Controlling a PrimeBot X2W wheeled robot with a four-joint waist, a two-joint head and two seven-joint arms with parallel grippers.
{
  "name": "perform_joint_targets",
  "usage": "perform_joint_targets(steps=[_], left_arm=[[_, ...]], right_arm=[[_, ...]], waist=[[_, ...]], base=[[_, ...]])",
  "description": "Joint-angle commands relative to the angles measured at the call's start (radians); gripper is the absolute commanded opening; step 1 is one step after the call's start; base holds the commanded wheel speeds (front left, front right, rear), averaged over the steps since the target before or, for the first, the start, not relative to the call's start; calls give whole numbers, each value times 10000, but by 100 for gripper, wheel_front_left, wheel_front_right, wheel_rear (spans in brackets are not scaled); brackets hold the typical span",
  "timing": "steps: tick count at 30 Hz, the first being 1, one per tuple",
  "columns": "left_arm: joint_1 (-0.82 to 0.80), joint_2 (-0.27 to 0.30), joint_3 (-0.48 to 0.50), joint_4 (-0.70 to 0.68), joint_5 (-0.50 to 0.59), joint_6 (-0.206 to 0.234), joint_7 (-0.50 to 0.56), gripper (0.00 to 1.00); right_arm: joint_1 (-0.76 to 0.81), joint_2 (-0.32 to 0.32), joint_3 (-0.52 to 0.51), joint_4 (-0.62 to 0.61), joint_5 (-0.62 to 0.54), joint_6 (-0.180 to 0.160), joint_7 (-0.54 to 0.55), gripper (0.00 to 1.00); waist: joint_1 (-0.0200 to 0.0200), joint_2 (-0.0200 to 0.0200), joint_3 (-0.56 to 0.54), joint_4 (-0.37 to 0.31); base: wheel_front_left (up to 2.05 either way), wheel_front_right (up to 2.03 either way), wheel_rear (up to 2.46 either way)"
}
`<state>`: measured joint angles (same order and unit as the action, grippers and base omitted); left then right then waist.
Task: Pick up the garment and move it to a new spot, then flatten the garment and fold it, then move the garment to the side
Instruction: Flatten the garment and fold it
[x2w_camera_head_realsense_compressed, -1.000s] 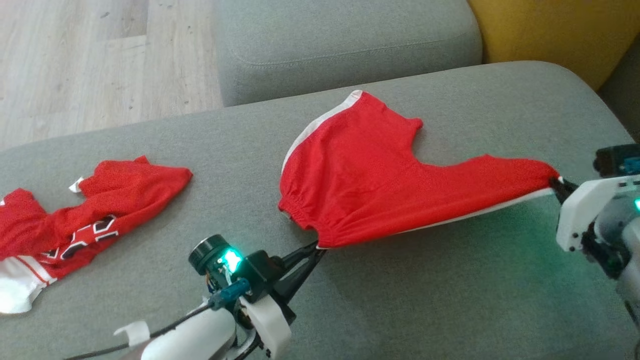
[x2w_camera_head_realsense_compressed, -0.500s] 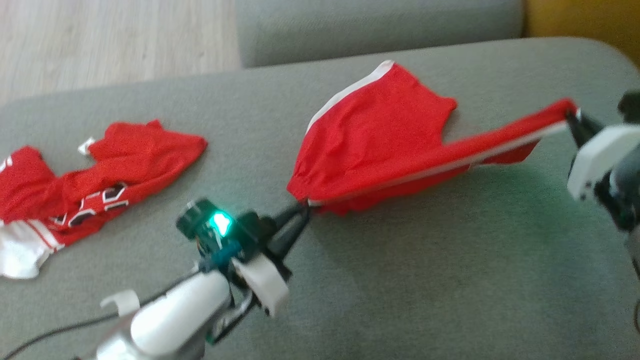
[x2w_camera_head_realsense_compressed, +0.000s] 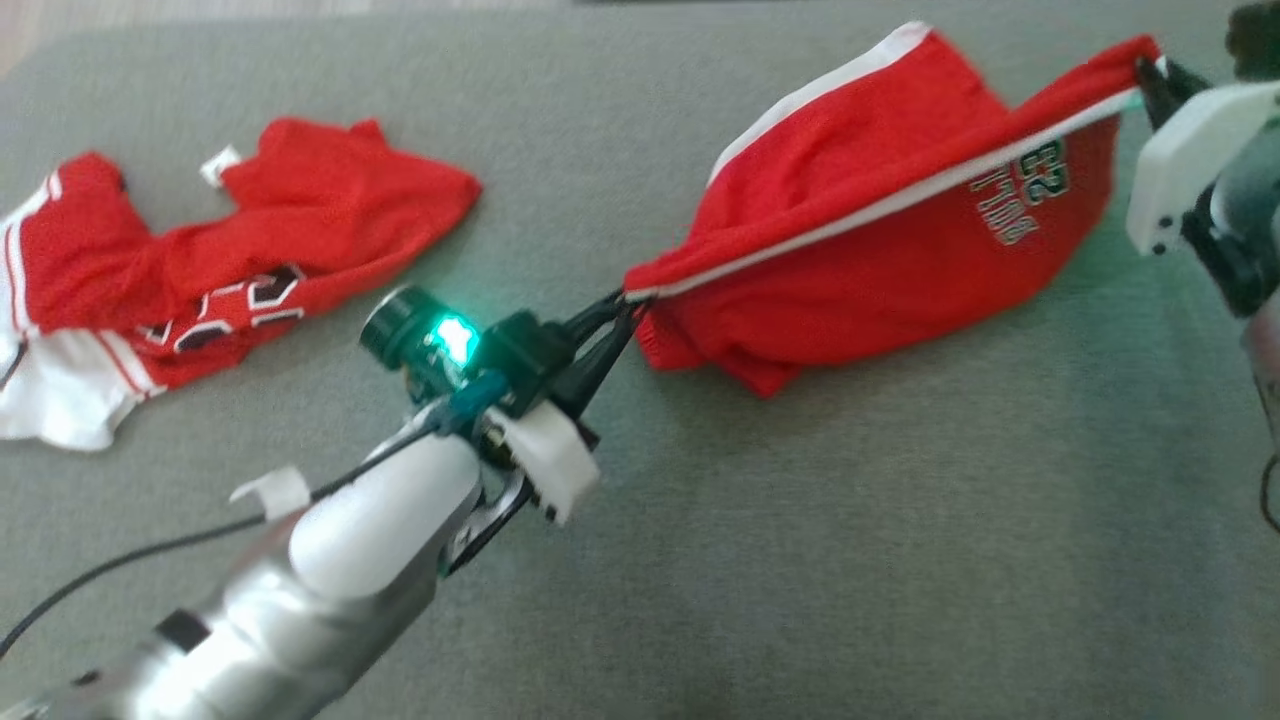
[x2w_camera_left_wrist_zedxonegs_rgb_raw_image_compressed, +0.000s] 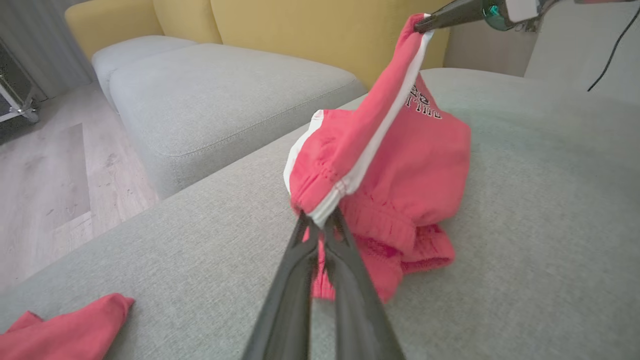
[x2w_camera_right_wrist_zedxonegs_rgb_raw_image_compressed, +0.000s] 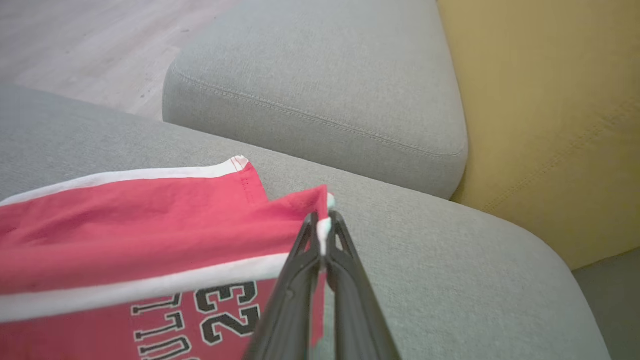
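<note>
Shorts, red white-striped fabric: we are pinching them taut, left gripper and right gripper, near grey cushion's far-right corner.

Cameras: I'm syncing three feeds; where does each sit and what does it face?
Head view: from the head, down onto the grey cushion; left gripper and right gripper hold the red shorts.
Left wrist view: along its fingers toward the yellow sofa back.
Right wrist view: along its fingers toward the neighbouring grey seat.
All share the red shorts.
</note>
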<state>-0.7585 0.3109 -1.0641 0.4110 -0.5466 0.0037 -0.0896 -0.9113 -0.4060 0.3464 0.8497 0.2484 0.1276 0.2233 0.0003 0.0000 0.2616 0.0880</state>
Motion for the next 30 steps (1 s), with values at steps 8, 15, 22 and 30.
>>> perform_joint_targets(steps=[8, 15, 22, 30], left_arm=[[-1201, -400, 248, 554, 225, -275, -301, 0], [-1788, -899, 124, 1127, 342, -472, -488, 0], [-2038, -1231, -11, 1610, 319, -635, -590, 0], [-2065, -1199, 124, 2026, 177, -532, -919, 100]], right_arm=[[-1496, 55, 426, 830, -469, 31, -167, 0], [-2398, 133, 609, 1808, -721, 31, -456, 0], [-2753, 285, 816, 2633, -812, 31, -885, 0], [-3040, 452, 224, 3443, -603, 31, -1772, 100]], waist=[[-3, 0, 1053, 873], [-3, 0, 1535, 1300], [-3, 0, 1713, 1508], [-3, 0, 1525, 1385]], base=[[0, 0, 0], [0, 0, 0], [0, 0, 0], [0, 0, 0]])
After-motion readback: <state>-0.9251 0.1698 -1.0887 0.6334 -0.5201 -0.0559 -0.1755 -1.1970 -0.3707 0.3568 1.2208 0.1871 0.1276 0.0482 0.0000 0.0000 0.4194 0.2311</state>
